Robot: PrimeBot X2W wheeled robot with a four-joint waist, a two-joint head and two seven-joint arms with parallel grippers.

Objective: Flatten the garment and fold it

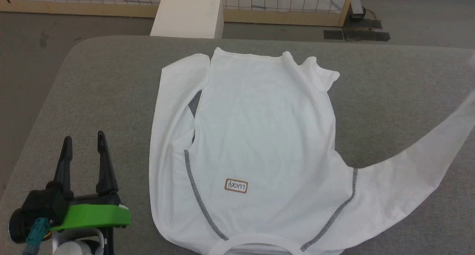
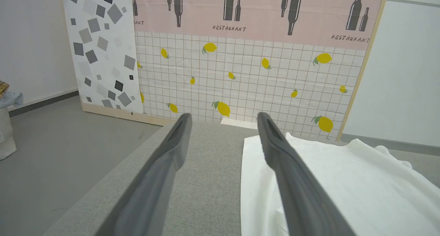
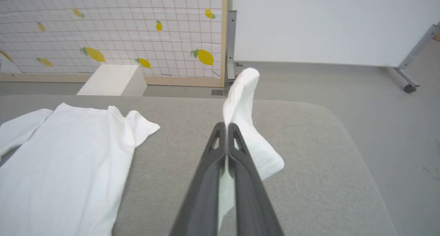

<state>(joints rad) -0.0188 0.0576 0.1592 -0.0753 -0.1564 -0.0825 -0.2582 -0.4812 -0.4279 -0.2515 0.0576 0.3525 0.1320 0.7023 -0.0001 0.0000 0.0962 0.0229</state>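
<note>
The garment (image 1: 259,136), a white long-sleeved shirt with a brown-bordered patch (image 1: 236,186), lies flat on the grey table, neck toward me. One sleeve is folded along the body's left side (image 1: 167,136). The other sleeve (image 1: 419,151) stretches out to the right and lifts off the table. My right gripper (image 3: 226,126) is shut on that sleeve (image 3: 240,102), whose cuff end stands up past the fingertips. My left gripper (image 1: 84,140) is open just left of the shirt, nothing between its fingers (image 2: 275,143); in the left wrist view the shirt's edge (image 2: 254,181) lies under the right finger.
A rigid white box (image 1: 187,13) stands on the floor beyond the table's far edge, before a lemon-print panel (image 2: 240,81). The grey padded table (image 1: 92,99) has rounded corners; bare surface lies left and far right of the shirt. A metal stand foot (image 3: 409,88) is at the right.
</note>
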